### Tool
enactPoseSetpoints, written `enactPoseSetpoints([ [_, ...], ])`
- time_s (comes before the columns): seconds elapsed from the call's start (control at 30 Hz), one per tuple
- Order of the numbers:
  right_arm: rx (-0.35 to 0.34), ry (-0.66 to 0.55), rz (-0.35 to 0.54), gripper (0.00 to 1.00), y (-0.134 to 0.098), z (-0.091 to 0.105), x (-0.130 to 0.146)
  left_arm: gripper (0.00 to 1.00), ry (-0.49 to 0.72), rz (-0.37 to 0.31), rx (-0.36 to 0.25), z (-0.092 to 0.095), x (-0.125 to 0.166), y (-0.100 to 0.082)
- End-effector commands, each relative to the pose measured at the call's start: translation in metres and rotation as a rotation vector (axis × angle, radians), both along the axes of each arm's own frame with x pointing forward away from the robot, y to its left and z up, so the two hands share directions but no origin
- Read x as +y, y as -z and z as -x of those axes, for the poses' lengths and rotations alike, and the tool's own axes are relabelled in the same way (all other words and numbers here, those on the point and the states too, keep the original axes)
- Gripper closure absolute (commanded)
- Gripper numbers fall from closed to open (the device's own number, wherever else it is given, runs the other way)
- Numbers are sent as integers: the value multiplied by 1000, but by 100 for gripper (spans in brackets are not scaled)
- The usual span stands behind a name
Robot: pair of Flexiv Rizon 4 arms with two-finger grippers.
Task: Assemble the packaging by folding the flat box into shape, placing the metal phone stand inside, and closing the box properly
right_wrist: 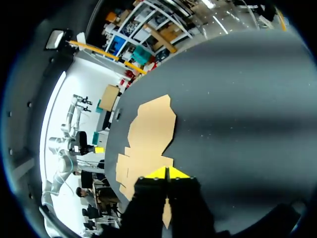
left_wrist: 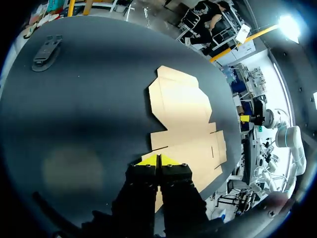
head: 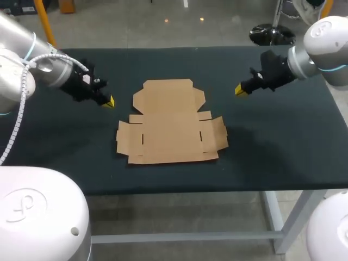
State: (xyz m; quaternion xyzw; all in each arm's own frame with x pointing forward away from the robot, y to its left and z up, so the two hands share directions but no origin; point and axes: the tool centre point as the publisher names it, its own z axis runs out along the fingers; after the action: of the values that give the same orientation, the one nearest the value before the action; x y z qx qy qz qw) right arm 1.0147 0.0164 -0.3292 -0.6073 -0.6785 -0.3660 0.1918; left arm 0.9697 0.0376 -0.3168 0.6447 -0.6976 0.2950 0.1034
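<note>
The flat brown cardboard box (head: 169,124) lies unfolded in the middle of the dark table (head: 283,141). My left gripper (head: 109,101) hovers just left of it, shut and holding nothing. My right gripper (head: 240,89) hangs to the box's upper right, also shut and holding nothing. In the left wrist view the box (left_wrist: 185,119) spreads out ahead of the closed yellow tips (left_wrist: 158,160), and a dark grey metal phone stand (left_wrist: 45,51) lies flat far off to one side near the table's edge. In the right wrist view the box (right_wrist: 148,139) lies ahead of the closed tips (right_wrist: 167,172).
Bare dark tabletop surrounds the box on all sides. My right gripper (left_wrist: 245,118) shows beyond the box in the left wrist view. I cannot make out the stand in the head view.
</note>
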Motion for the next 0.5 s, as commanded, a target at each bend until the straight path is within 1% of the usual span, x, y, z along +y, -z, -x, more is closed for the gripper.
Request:
enactPoseSetpoints([
  [0.03,34,-53,-13,100,14,-16,9,100,41,0,-7,-8,-7,11],
  [0.13,40,-73,-20,100,19,-18,15,100,77,-6,-10,-13,-12,18],
  [0.17,42,-80,-17,100,21,-19,18,100,72,-6,-7,-15,-13,20],
  [0.33,46,-93,1,100,29,-21,27,100,129,18,-5,-23,-16,32],
  [0.5,56,-114,1,100,37,-20,34,100,145,37,11,-27,-18,44],
])
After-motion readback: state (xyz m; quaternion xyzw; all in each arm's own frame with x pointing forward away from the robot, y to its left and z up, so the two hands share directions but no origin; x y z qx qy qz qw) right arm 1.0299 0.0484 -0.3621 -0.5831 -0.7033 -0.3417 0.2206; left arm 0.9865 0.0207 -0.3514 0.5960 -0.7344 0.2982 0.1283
